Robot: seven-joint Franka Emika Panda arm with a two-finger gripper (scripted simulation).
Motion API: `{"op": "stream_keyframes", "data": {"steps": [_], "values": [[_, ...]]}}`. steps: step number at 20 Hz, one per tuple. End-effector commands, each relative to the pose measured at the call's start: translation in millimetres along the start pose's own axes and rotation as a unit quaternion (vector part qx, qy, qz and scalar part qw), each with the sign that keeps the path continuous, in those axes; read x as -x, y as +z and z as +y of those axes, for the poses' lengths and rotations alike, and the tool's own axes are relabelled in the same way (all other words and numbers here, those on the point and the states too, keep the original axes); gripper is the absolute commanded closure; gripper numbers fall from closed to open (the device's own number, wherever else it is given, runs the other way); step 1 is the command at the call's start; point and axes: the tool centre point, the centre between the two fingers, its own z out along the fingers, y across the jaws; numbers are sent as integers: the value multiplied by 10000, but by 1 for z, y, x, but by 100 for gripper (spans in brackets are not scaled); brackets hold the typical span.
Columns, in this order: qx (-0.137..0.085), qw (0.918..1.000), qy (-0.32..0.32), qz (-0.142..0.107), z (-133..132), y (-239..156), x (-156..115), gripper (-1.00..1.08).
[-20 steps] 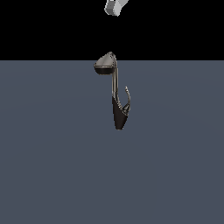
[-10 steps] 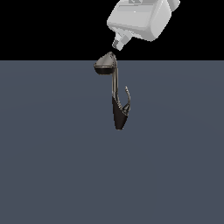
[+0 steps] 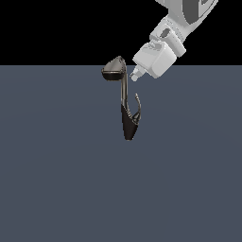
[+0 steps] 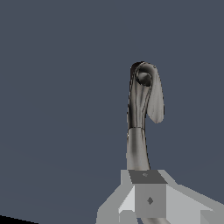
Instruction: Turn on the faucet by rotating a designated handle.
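The faucet (image 3: 125, 97) stands upright on the grey floor, with a dark cone base, a slim grey neck and a wide rounded head at the top. Its handle (image 3: 138, 107), a thin curved silver hook, branches from the base on the exterior view's right. My gripper (image 3: 136, 74) hangs just right of the head and above the handle's tip, touching neither. Its fingers look pressed together with nothing between them. In the wrist view the faucet (image 4: 138, 148) lies straight past my gripper (image 4: 148, 192).
A flat grey floor (image 3: 56, 179) spreads around the faucet. My white arm (image 3: 182, 19) reaches in from the exterior view's upper right.
My gripper has come down from the top edge and drifted a little to the exterior view's right, ending beside the faucet head. The faucet and handle have not moved.
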Motion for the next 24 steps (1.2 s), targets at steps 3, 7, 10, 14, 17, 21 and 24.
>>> {"op": "stream_keyframes", "data": {"steps": [3,7,10,14,17,21,24], "values": [[-208,9974,677,-164,-10,17,-32,108],[-330,9930,1104,-265,-14,28,-53,108],[-390,9899,1323,-315,-16,34,-64,108],[-433,9874,1479,-351,-17,38,-72,108],[-438,9871,1499,-355,-18,38,-73,108],[-435,9872,1495,-354,-15,38,-71,108],[-435,9872,1495,-354,-8,39,-66,108]]}}
